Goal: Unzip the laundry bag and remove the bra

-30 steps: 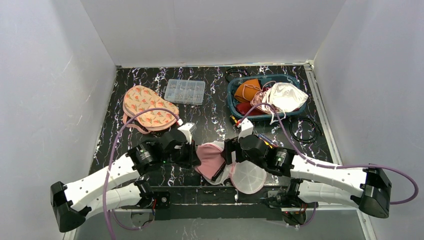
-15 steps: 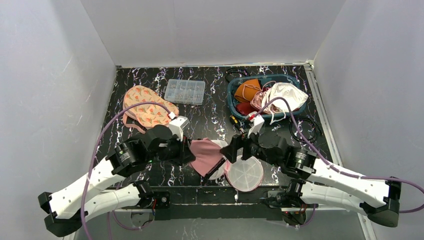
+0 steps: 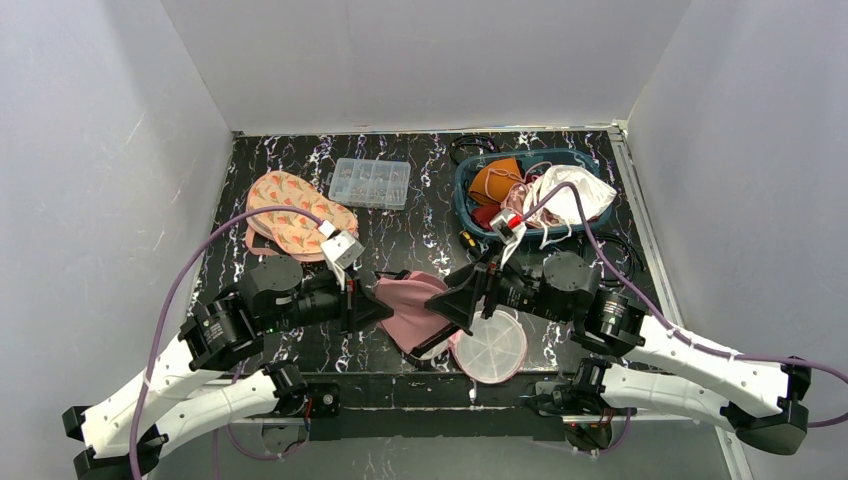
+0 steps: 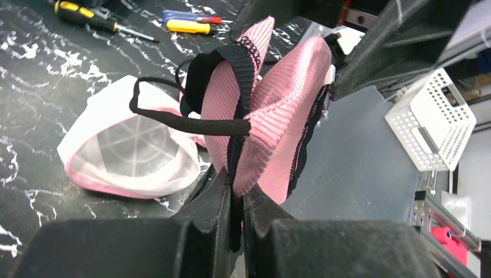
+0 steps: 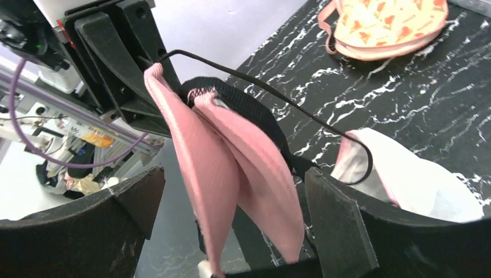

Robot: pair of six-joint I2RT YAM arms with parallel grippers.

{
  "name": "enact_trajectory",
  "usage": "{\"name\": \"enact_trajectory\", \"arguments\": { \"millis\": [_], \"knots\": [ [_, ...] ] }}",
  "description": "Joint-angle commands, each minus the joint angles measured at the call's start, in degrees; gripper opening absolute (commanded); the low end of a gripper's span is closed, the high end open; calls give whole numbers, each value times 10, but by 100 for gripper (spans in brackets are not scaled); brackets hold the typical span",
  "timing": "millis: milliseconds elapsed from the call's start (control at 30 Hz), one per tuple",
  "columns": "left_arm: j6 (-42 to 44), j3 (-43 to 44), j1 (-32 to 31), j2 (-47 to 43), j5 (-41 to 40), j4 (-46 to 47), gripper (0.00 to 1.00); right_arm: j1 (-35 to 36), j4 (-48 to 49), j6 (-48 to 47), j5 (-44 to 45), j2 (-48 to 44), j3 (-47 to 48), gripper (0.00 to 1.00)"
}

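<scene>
My left gripper (image 3: 378,306) is shut on the black-edged band of a pink ribbed bra (image 3: 415,308) and holds it up above the table. The left wrist view shows the jaws (image 4: 237,200) pinching the bra (image 4: 278,110), with its black strap looping out to the left. The round white mesh laundry bag with pink trim (image 3: 490,347) lies open on the table, just right of and below the bra; it also shows in the left wrist view (image 4: 124,150). My right gripper (image 3: 455,303) is open. In the right wrist view its fingers (image 5: 234,174) stand wide on either side of the hanging bra (image 5: 231,168), with the bag (image 5: 422,185) behind.
A teal basket (image 3: 465,195) of clothes stands at the back right. A clear compartment box (image 3: 370,182) and an orange patterned bag (image 3: 295,215) lie at the back left. Screwdrivers (image 3: 470,243) and a black cable ring (image 3: 610,262) lie near the basket.
My left gripper has drawn the bra up, out of the laundry bag. The right arm has risen and its wrist has moved back; the bag now lies alone on the table.
</scene>
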Motion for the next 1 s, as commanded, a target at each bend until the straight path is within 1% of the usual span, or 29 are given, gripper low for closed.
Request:
{"name": "enact_trajectory", "arguments": {
  "millis": [0,167,267,367,500,533,600,667,767,800,833,867,900,933,967],
  "knots": [
    [45,32,-3,-6,72,37,0,-1,40,-12,-46,9,44,99],
    [67,36,-3,-12,96,47,0,-1,36,-8,-79,19,54,99],
    [74,33,-2,-23,95,59,0,-1,44,4,-100,22,49,98],
    [78,31,-3,-26,86,63,0,-1,67,21,-123,24,40,91],
    [82,34,-3,-19,72,59,0,-1,107,47,-158,36,33,77],
    [81,32,-3,-18,69,59,0,-1,115,54,-165,39,32,72],
    [82,31,-3,-17,56,57,0,-1,127,62,-166,40,30,55],
    [83,32,-3,-17,42,51,0,-2,135,68,-163,39,27,41],
    [80,32,-2,-21,18,42,1,-1,134,72,-156,37,27,22],
    [80,32,-3,-23,10,38,7,-1,128,71,-142,35,29,15],
    [79,31,-3,-24,4,33,18,-2,121,65,-126,30,33,8],
    [77,32,-2,-25,-4,27,34,-1,95,55,-103,24,42,1],
    [72,33,-3,-27,-22,17,53,-1,69,44,-73,21,54,1],
    [66,31,-3,-30,-37,6,61,-1,41,25,-42,20,71,1],
    [60,30,-3,-34,-56,-2,65,-1,5,7,-6,20,88,1]
  ]
}}
